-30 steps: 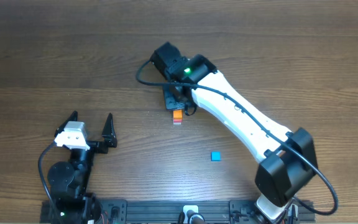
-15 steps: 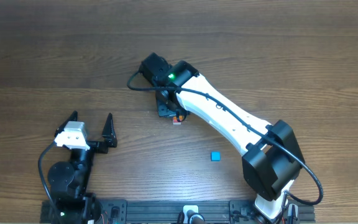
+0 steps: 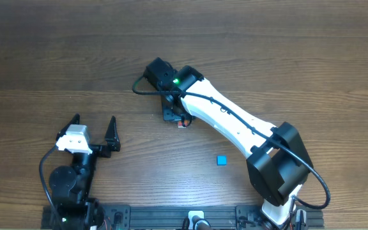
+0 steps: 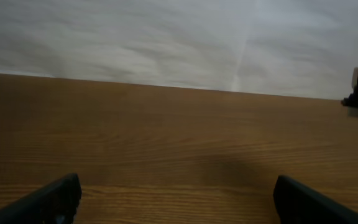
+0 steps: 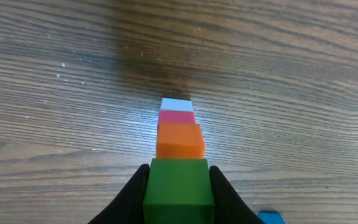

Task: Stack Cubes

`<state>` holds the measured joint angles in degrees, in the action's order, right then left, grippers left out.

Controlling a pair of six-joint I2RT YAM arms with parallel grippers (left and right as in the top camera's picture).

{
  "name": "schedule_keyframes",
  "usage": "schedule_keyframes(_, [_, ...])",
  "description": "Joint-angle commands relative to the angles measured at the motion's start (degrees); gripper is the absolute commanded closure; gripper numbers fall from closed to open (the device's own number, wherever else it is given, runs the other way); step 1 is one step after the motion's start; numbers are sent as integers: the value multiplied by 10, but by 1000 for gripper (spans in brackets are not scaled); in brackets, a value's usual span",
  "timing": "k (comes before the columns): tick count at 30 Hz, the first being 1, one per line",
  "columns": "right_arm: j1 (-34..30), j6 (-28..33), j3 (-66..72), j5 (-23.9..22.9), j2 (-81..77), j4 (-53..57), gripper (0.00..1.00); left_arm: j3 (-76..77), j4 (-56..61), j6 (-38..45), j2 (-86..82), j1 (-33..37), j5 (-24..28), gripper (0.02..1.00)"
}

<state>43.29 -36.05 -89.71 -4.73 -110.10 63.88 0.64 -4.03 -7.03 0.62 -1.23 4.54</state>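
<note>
Right arm reaches from its base at the lower right across the brown wood-grain table (image 3: 312, 57) to just left of centre. Right pincer (image 5: 179, 202) is pinching a small matte green cube (image 5: 179, 183), one dark finger flat against each side face.

Directly past the green cube in the right wrist view stands a column of three small cubes. A matte orange cube (image 5: 179, 142) is uppermost, a pink cube (image 5: 176, 117) is under it, and a white cube (image 5: 176, 104) sits at the bottom on the table. Faces line up well, column upright. The green cube's edge meets the orange cube's top in this view. Cannot tell whether it rests on it or hangs just above.

From above, a sliver of the orange and pink shows beside the right pincer; the rest of the column is hidden under the wrist.

A small bright blue cube (image 3: 222, 160) lies alone on the table, apart from the column, toward the right arm's base. Its corner also shows at the edge of the right wrist view, beside one finger.

Left pincer (image 3: 94, 126) sits close to its own base at the lower left, well apart from all the cubes. Fingers spread wide, nothing between them. The left wrist view has the two dark fingertips (image 4: 48, 199) low in the corners, with bare table stretching between and beyond them.
</note>
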Motion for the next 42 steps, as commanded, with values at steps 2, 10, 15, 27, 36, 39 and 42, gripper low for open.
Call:
schedule_keyframes(2, [3,-8,10,-11,-7,-5,989,-3,0,4,-3,-3,6,18])
schedule_keyframes(10, [4,-8,11,-11,-7,-13,989,-3,0,4,-3,-3,6,18])
schedule_keyframes(15, [4,-17,13,-12,-7,-19,989,-3,0,4,-3,-3,6,18])
schedule_keyframes(27, [3,-19,13,-11,-25,-24,989,-3,0,4,-3,-3,6,18])
schedule_keyframes(36, [3,-21,13,-11,-25,-23,768,-3,0,4,-3,-3,6,18])
schedule_keyframes(39, [3,-21,13,-11,-25,-23,610,-3,0,4,-3,-3,6,18])
schedule_keyframes(42, [3,-21,13,-11,-25,-21,492,-3,0,4,-3,-3,6,18])
